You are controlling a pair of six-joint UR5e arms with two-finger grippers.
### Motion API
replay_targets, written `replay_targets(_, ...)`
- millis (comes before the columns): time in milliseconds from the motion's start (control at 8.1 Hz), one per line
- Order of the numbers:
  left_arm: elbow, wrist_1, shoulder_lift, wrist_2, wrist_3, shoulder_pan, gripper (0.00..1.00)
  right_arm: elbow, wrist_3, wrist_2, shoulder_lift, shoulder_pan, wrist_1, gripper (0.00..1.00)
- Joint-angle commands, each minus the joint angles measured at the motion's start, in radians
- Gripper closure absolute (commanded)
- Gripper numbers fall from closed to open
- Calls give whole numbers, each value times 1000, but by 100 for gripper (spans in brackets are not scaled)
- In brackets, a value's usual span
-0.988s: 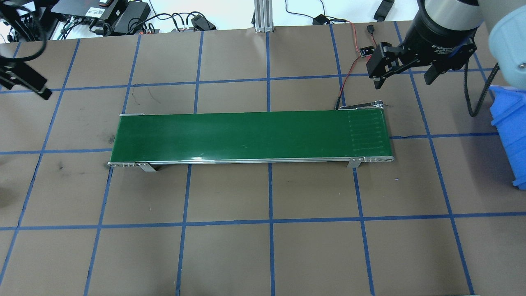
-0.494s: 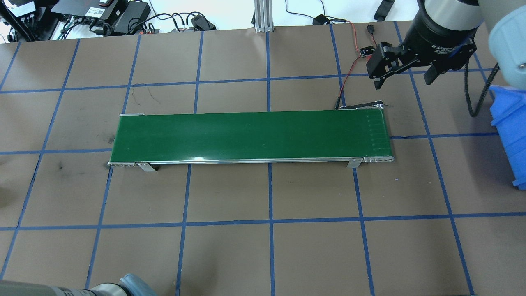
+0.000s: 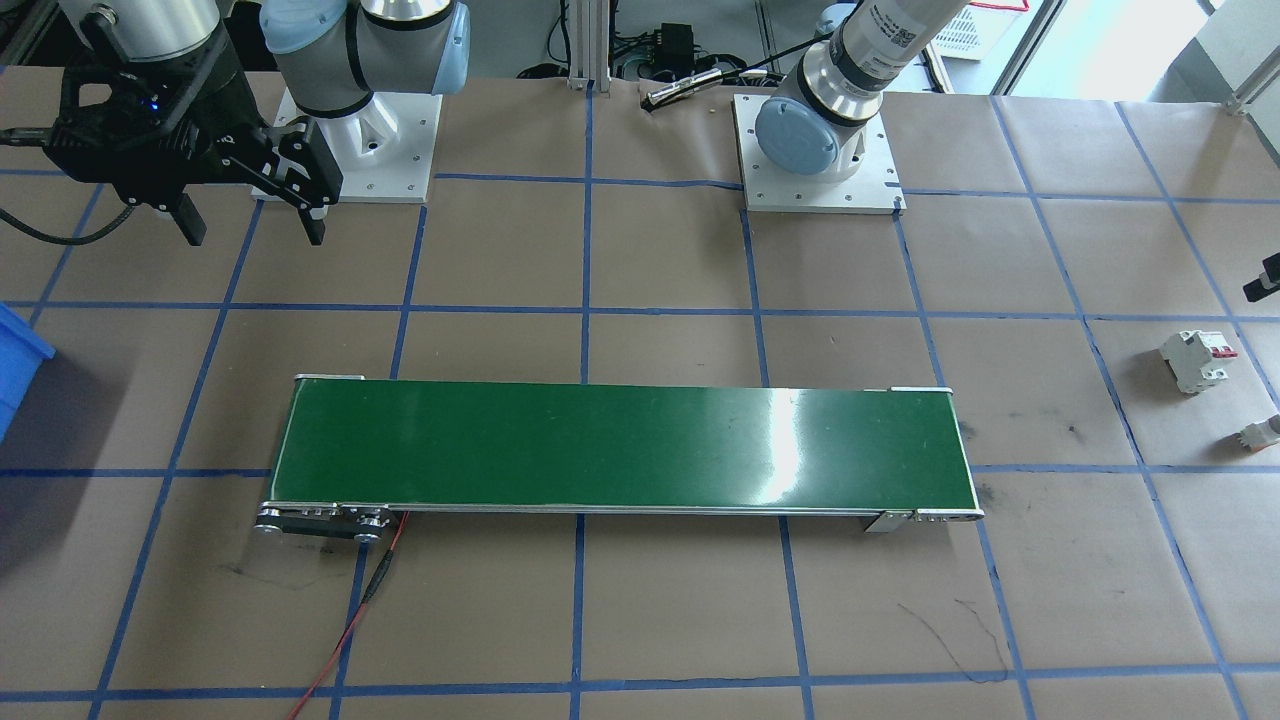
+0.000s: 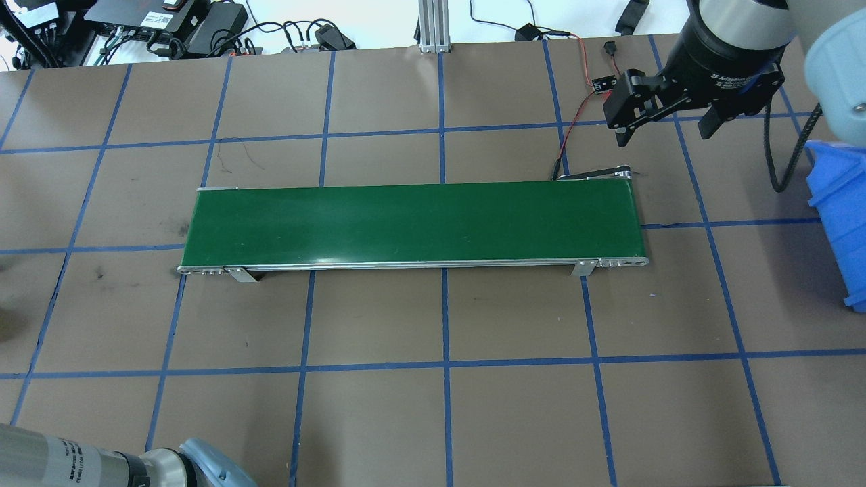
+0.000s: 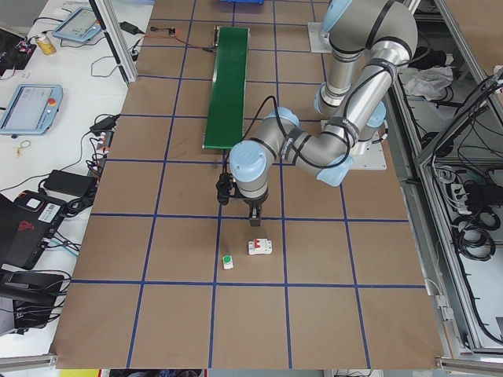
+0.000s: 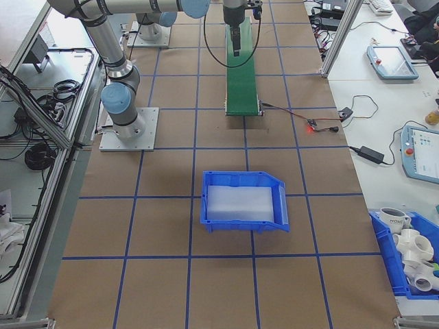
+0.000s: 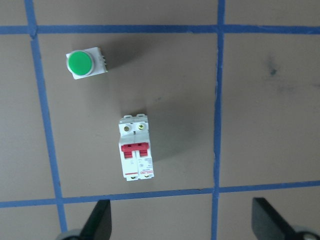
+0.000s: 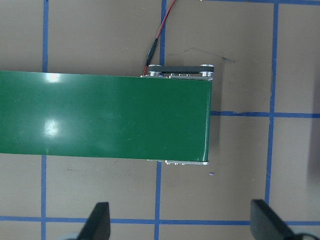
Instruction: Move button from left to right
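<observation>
Small white-grey push-button module with a round green cap [image 7: 85, 63] lies on the brown paper table cover [image 7: 170, 70], well out past the left end of the long green conveyor belt [image 4: 413, 223], just beside a white circuit breaker with red levers [image 7: 136, 148] but not touching it; the side view shows the same pair under the left arm. Judged light, rigid moulded plastic with smooth, probably slick faces; the domed cap is a poor hold, so the flat opposite sides of the square body look like the place to pinch. Being so small, it could skid or tip if one finger lands first. Left gripper [image 7: 182, 220] hangs over the breaker rather than the button, fingers spread wide, nothing between them, so it likely needs to shift toward the button before descending. Right gripper [image 4: 670, 125] waits near the belt's right end, fingers apart and empty. Surface: flat paper with blue tape grid lines [image 4: 443, 365], some scuffs. A blue plastic bin [image 6: 243, 200] sits on the right side, cables and pendants along the table edges.
</observation>
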Motion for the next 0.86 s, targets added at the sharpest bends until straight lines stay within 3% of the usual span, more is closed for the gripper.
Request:
replay_targets(0,130,76,-115,-7,-5,9,0,0,0,0,0,0,0,0)
replay_targets(370,135,272,-213,-13,-20,9,0,0,0,2,0,2,0,0)
replay_targets(741,132,284,-258,-6,-86,3,0,0,2,5,0,2,0,0)
